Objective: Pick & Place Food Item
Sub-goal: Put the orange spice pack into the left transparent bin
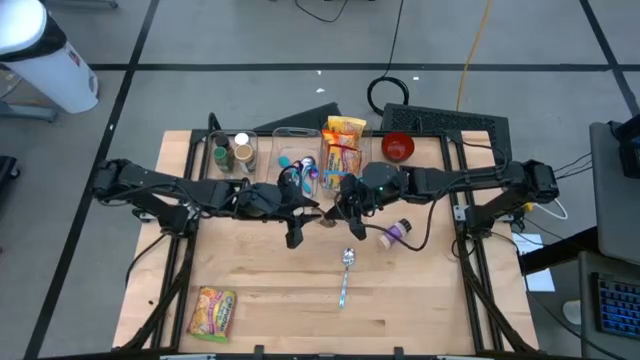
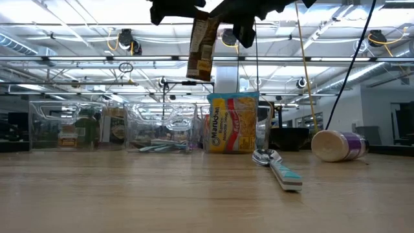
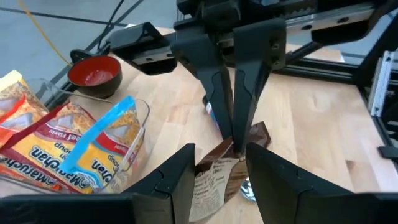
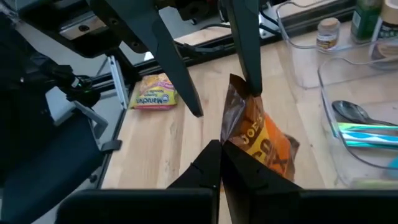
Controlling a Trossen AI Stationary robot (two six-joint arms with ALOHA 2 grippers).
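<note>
Two grippers meet over the middle of the table in the high view, the left gripper [image 1: 296, 222] and the right gripper [image 1: 343, 208] facing each other, with a spoon [image 1: 346, 275] lying just in front of them and a tipped purple-banded bottle [image 1: 396, 233] beside the right one. A yellow noodle packet [image 1: 214, 311] sits well off toward the near left corner.

Down at table level, the snack packet [image 2: 202, 44] hangs in the air right under the dark fingers, clear of the wood, a brown and orange pouch with a crinkled lower edge. Behind it stands a yellow ramen bag [image 2: 233, 122] among clear bins [image 2: 158, 127].

Left wrist view now: the left gripper [image 3: 219, 171] has its fingers parted either side of the pouch's pale printed back, and the opposite right gripper is pinched tight on the brown top seam just ahead. A red bowl [image 3: 94, 73] rests farther out.

Right wrist view: the right gripper [image 4: 221, 163] is clenched on the packet's glossy brown edge, orange face and dark lettering showing, while the left arm's fingers [image 4: 247, 42] straddle its far tip.
</note>
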